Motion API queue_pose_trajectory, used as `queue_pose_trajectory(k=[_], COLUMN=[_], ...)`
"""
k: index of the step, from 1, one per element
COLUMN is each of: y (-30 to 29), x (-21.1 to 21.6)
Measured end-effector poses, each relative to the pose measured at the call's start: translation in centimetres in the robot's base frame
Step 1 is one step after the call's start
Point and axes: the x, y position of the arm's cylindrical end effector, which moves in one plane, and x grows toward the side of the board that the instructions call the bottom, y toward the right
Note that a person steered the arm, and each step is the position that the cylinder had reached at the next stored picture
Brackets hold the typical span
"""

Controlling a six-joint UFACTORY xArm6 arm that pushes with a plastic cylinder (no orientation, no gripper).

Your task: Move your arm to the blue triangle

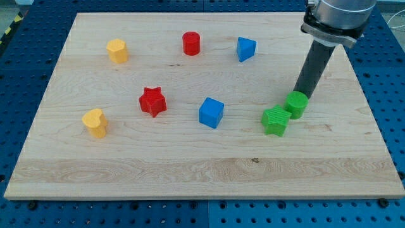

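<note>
Camera view: my tip [299,93] behind green cylinder [296,104], blue triangle [245,49] well apart

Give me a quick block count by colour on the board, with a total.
Yellow: 2, a hexagon and a heart.
Red: 2, a cylinder and a star.
Blue: 2, the blue triangle and a cube.
Green: 2, a star and a cylinder, with my tip just behind it.
Total: 8

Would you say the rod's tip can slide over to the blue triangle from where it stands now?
Probably yes: my tip sits just behind the green cylinder, and the board toward the blue triangle, up and left, looks free of blocks.
</note>
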Motion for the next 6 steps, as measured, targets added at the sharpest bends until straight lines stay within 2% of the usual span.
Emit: queue_pose_trajectory(k=[3, 6], y=[-1.1, -3.8], x=[-0.9, -12.4])
